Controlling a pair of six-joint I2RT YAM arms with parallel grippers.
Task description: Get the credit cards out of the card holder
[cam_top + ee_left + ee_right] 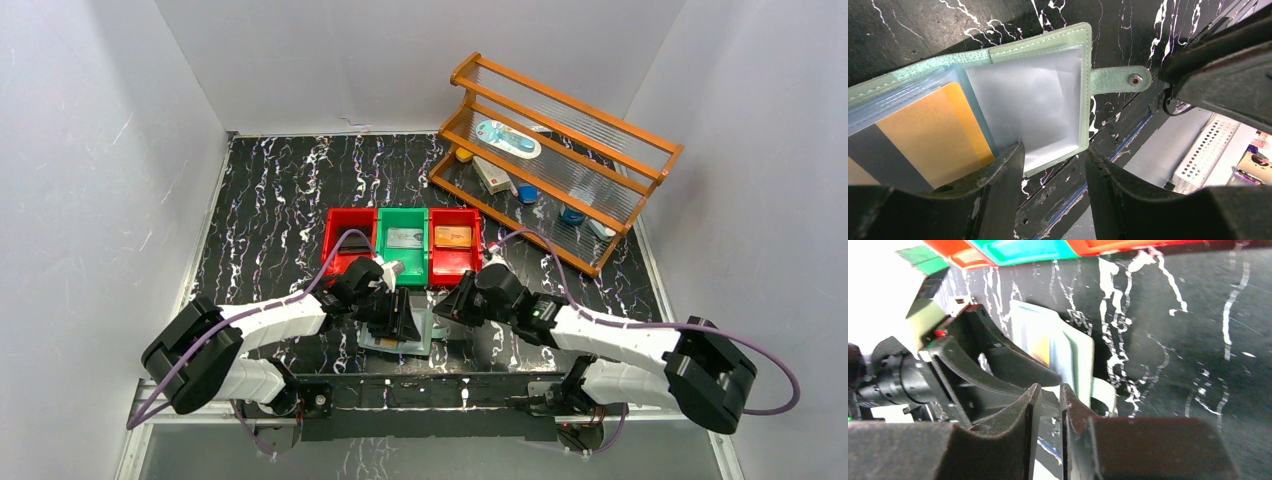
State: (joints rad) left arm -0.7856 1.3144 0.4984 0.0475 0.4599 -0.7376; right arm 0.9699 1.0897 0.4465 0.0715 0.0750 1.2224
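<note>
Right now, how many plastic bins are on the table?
3, in one row: the left red bin, the green bin in the middle, the right red bin.

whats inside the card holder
The open card holder shows a tan-gold card with a dark stripe in one clear sleeve; the next sleeve looks empty. Anything in sleeves underneath is covered.

Card holder (1028, 100) on the table (280, 200), before the bins (403, 266)

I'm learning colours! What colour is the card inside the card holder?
Card: orange-gold, with a grey stripe; left wrist view.
</note>
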